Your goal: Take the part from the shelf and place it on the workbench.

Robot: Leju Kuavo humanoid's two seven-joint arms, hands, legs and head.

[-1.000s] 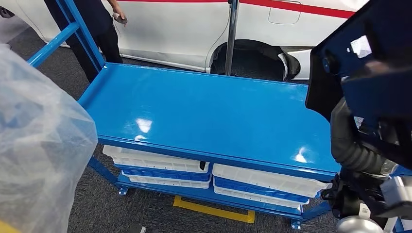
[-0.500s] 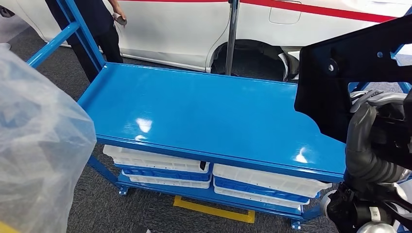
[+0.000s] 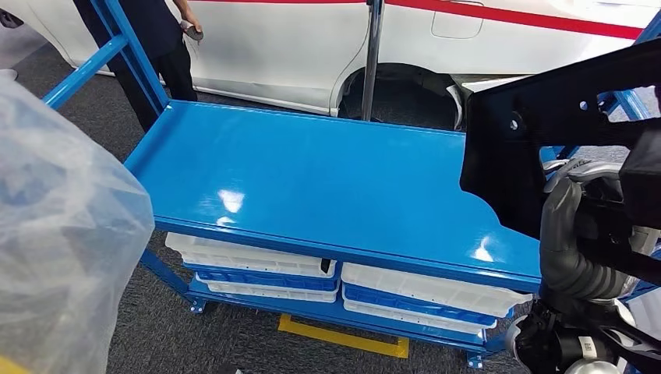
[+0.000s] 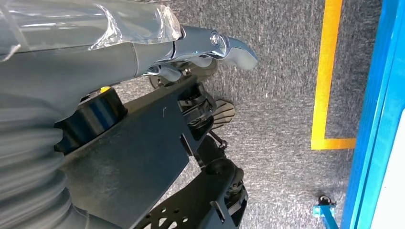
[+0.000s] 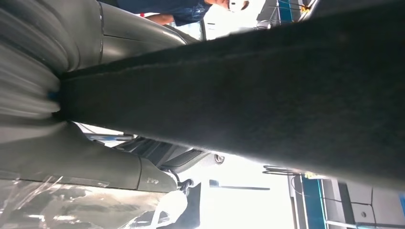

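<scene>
Your right hand (image 5: 71, 119) is clamped on the black part (image 3: 546, 125), which hangs in the air off the right end of the blue counter (image 3: 327, 179), its lower edge overlapping the counter's far right corner in the head view; whether it touches the surface cannot be told. The grip sits near one edge of a broad, flat panel, and only one end of the part extends away from the hand toward the counter. Expect leverage: you risk the panel rotating or slipping in the hand if you swing it fast. The part's leading edge could also strike the counter's raised rim if you bring it across too low. Releasing with too little of it over the top would let it tip off the right end. Your left hand (image 4: 210, 47) hangs over the floor, fingers apart, holding nothing, beside the robot's plastic-wrapped arm. A person (image 3: 160, 39) stands beyond the counter's far left corner, well apart from the part.
</scene>
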